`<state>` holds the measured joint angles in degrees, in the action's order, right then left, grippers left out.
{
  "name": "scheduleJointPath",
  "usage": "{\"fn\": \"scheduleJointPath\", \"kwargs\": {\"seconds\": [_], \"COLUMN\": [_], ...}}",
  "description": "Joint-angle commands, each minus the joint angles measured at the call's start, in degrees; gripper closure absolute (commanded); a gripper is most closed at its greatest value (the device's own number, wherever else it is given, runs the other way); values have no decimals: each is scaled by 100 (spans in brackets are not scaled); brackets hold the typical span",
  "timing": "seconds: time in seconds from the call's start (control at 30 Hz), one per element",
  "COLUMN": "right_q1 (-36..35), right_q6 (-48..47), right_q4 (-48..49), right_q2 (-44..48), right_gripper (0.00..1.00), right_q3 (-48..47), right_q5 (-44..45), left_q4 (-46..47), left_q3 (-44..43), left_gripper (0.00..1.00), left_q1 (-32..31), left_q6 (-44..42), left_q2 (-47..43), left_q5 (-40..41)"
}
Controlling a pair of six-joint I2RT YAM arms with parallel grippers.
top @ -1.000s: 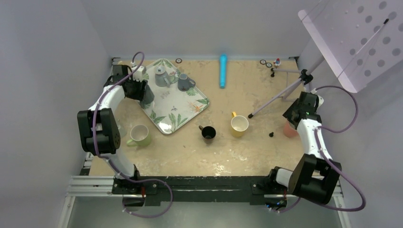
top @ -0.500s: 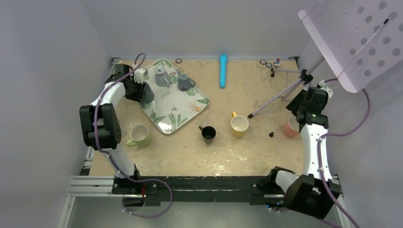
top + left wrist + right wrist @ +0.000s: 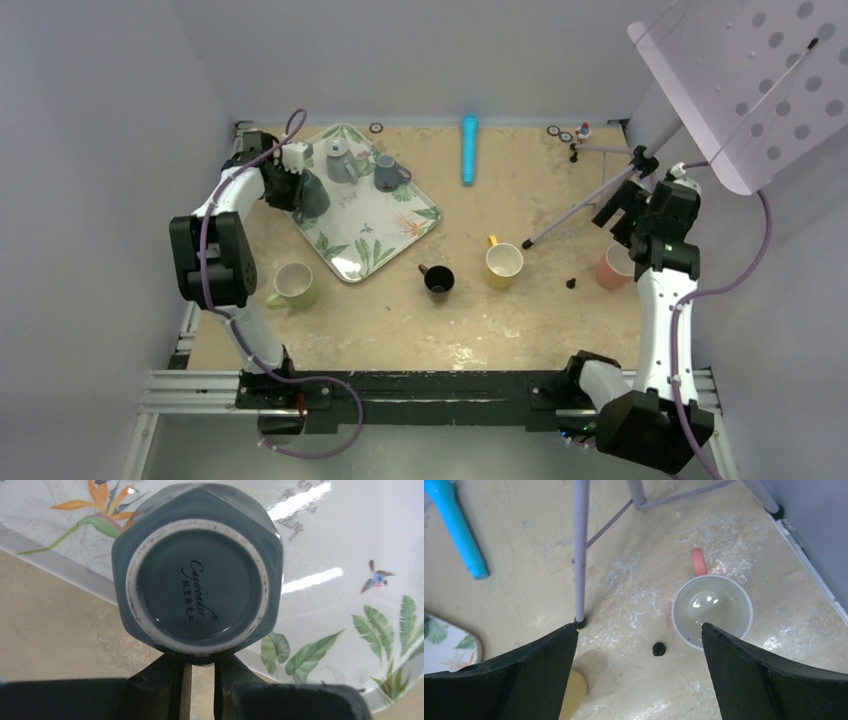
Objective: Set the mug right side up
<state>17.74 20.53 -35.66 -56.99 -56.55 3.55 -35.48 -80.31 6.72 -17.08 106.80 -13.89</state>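
At the far left, my left claw [image 3: 290,190] is on the dark grey-blue faceted ceramic mug [image 3: 311,195] at the left edge of the white leaf-printed tray [image 3: 395,225]. In the wrist view the mug's round base faces the camera, so it is not right side up. The claw's fingers [image 3: 165,680] sit close together with a thin gap, their tips against the mug's lower side. I cannot tell whether they pinch anything.

Two more grey vessels stand at the tray's far end. A light green mug [image 3: 293,284] stands upright on the beige bench [image 3: 400,330], near the tray's near-left side. Towards the middle are a small black mug [image 3: 438,279] and a yellow mug [image 3: 503,264], both mouth up. A blue cylinder [image 3: 469,148] lies at the far edge.

On the right, my right claw [image 3: 618,208] hangs with its fingers spread wide, holding nothing. Below it stands a pink mug with a white inside [image 3: 712,611], mouth up, beside a lilac stand leg [image 3: 580,555].
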Motion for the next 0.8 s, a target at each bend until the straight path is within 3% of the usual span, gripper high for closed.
{"fn": "scheduleJointPath", "kwargs": {"seconds": [0.0,0.17,0.47,0.6,0.77], "right_q1": [-71,-939,-3890,-4050,-4307], "right_q6": [-144,427,1650,1691,2125], "right_q4": [48,311,2001,2062,2948], "right_q2": [366,727,279,-27,-453], "right_gripper": [2,2,2,2,3], "right_q3": [-503,-561,-594,-840,-656], "right_q5": [-647,-826,-716,-535,-1272], "left_q4": [-115,-246,4,-20,61], "left_q3": [-24,5,248,278,332], "left_gripper": [100,100,100,100,100], "left_q1": [-7,-4,-40,-210,-271], "left_q6": [352,1329,3247,3301,3717], "left_q2": [-689,-1232,-1791,-2036,-2308], "left_q5": [-877,-1736,-3042,-2970,-3465]}}
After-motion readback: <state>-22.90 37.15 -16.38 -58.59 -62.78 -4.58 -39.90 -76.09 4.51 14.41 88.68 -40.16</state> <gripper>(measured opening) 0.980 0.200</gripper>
